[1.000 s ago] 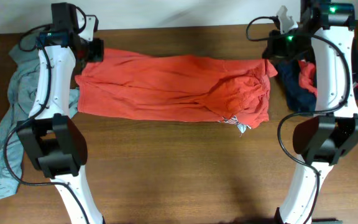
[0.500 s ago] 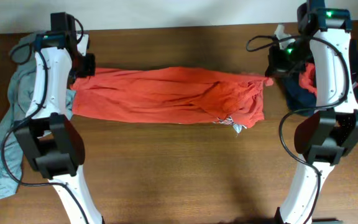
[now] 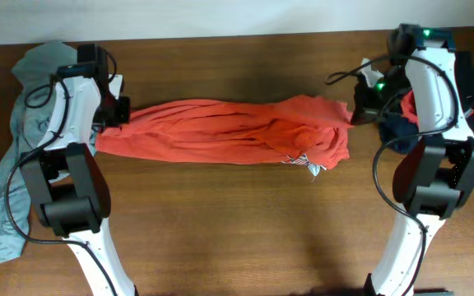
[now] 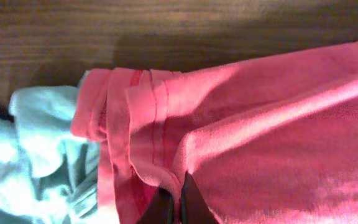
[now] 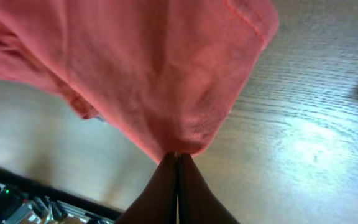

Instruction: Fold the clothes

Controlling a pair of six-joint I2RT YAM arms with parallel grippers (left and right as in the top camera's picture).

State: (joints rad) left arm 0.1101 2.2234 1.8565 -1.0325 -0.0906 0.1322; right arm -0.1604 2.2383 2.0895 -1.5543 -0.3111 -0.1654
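Currently your left pincer (image 4: 178, 202) and right pincer (image 5: 178, 163) clamp shut on opposite ends of the orange-red T-shirt (image 3: 229, 131); it is limp and light, so grip at hems.

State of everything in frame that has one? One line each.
orange-red T-shirt: unfolded, stretched in a bunched band between both claws
left claw: shut on its left end
right claw: shut on its right corner
grey-blue shirt: crumpled, unfolded, beside left arm
navy and red garments: crumpled heap by right arm
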